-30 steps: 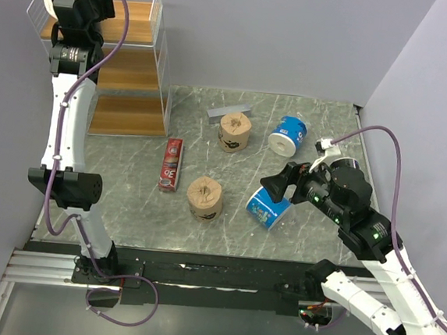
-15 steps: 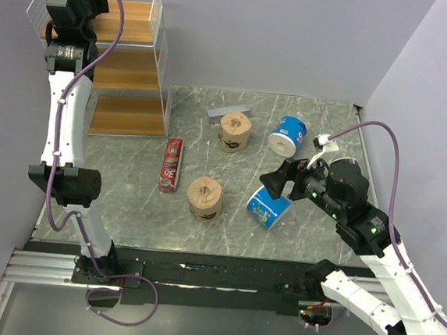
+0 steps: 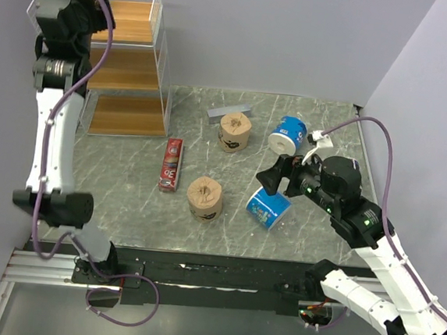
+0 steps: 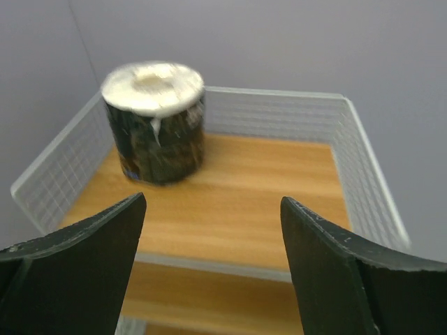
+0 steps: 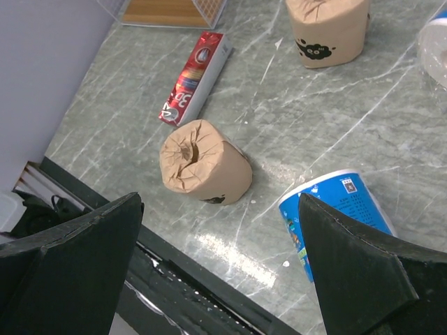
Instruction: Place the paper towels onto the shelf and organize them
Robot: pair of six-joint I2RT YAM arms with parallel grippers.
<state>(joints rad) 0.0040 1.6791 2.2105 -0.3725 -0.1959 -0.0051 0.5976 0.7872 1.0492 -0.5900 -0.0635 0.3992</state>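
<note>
High at the shelf [image 3: 161, 60], the left gripper [image 4: 211, 209] is spread wide and empty. Just beyond it a black roll [image 4: 154, 122] stands upright in the far left corner of the top board [image 4: 272, 188]. Over the table [image 5: 293, 118], the right gripper [image 5: 220, 202] hangs spread and empty above a tan roll [image 5: 204, 164] and a blue-and-white roll [image 5: 335, 209], with a red box [image 5: 195, 78] farther off.

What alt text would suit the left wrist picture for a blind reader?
A black paper towel roll stands upright in the far left corner of the wire-walled wooden shelf. The open left gripper frames the bottom of the picture.
</note>
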